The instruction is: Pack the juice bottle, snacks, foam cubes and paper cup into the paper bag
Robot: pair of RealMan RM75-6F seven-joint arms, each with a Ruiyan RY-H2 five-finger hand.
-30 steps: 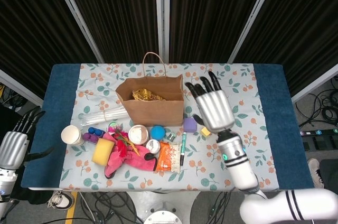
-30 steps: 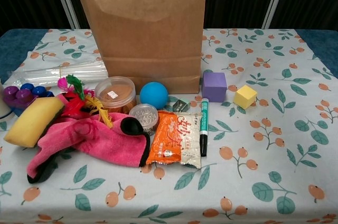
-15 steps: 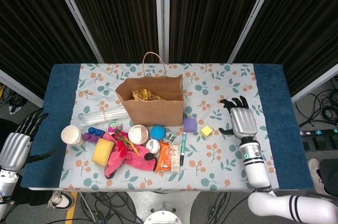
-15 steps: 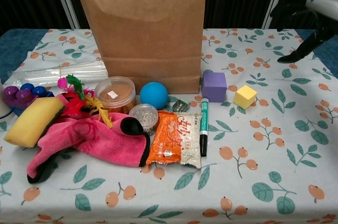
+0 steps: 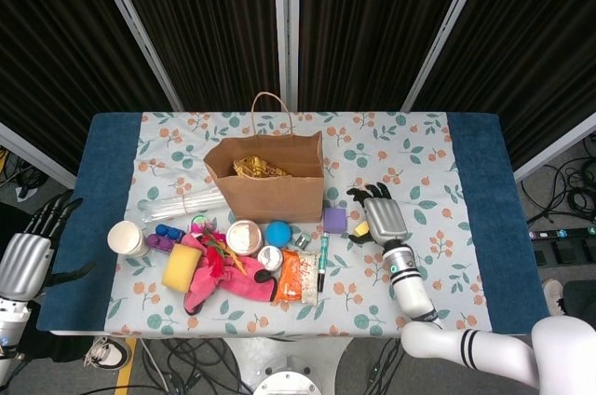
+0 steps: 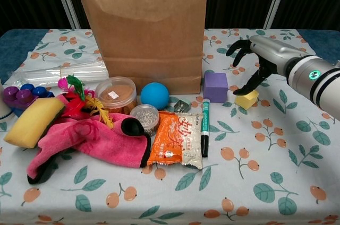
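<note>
**Right hand over the yellow cube**

The right hand (image 6: 254,58) hovered with fingers spread just above the yellow cube (image 6: 246,98), thumb reaching down toward the cube's top edge; whether the thumb actually touched it could not be told from either view. Nothing was gripped. That pose, palm down and fingers apart, read as a set-up for a grasp from the side.

The purple cube (image 6: 215,86) sat just beside the yellow one at its 9 o'clock, close to the foot of the bag (image 6: 141,28). The bag stood upright and open at the table's 12 o'clock, with something gold and crinkly already inside, seen from the head view. Its mouth facing up meant each item would have to be lifted over the rim and dropped in.

The snack pack (image 6: 173,140) lay flat at the bag's 6 o'clock, beside a marker (image 6: 204,127). The cup (image 5: 126,238) stood far off at the bag's 8 o'clock, near the table's left edge. No juice bottle could be picked out in the clutter.

The left hand (image 5: 26,255) hung off the table's left edge, fingers apart and empty, probably kept clear so the right arm could work alone. Most of the packing looked still to do
</note>
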